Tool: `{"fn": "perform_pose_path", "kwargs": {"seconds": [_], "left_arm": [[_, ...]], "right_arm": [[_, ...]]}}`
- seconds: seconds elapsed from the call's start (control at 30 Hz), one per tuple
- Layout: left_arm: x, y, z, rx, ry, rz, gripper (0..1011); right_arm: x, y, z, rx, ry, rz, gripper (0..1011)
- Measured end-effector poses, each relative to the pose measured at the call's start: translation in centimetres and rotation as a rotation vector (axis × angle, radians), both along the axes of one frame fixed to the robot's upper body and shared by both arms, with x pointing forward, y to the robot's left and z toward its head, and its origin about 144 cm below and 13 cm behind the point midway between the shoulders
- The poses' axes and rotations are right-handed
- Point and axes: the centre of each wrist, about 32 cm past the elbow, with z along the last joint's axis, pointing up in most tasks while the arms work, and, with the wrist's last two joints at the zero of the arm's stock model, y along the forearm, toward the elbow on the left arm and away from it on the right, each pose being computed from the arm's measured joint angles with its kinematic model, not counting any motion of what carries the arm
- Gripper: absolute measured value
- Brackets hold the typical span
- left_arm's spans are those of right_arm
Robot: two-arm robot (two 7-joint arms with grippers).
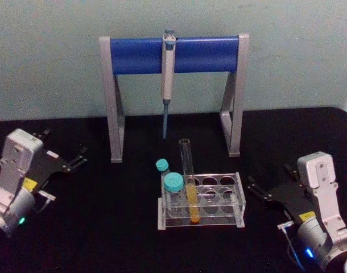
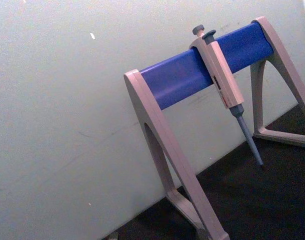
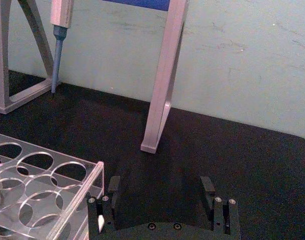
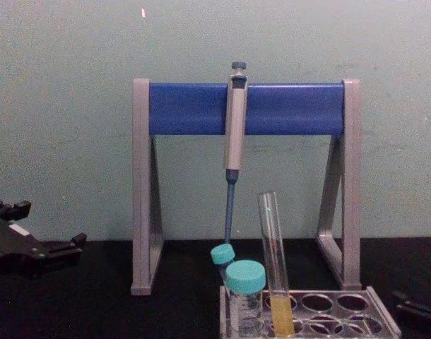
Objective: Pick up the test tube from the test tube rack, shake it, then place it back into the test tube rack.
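Reaching for the tube [image 1: 188, 170] is the step in hand, and it would go best from the right: the right tool [image 1: 264, 191] sits low on the black surface [image 1: 116, 227] just beside the rack [image 1: 237, 200], its fingers spread apart and holding nothing. The tube stands a little tilted in a front hole at the rack's left half, its yellow-orange liquid low down, so the bare glass above the rack is the place to pinch, clear of the two capped vials [image 1: 173, 190] just to its left. A straight upward lift should keep it from catching the hole's edge. The left tool [image 1: 71, 161] rests well apart on the left, also open and empty. Counted: one tube, one rack, two vials, one pipette [image 1: 168, 74] hanging on one stand [image 1: 114, 102].
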Motion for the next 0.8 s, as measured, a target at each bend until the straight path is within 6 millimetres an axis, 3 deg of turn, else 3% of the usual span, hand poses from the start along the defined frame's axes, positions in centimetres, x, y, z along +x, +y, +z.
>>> {"fn": "perform_pose_path", "kwargs": {"seconds": [0.8], "left_arm": [[0.00, 0.00, 0.00, 0.000, 0.000, 0.000, 1001]], "right_arm": [[0.00, 0.00, 0.00, 0.000, 0.000, 0.000, 1000]]}}
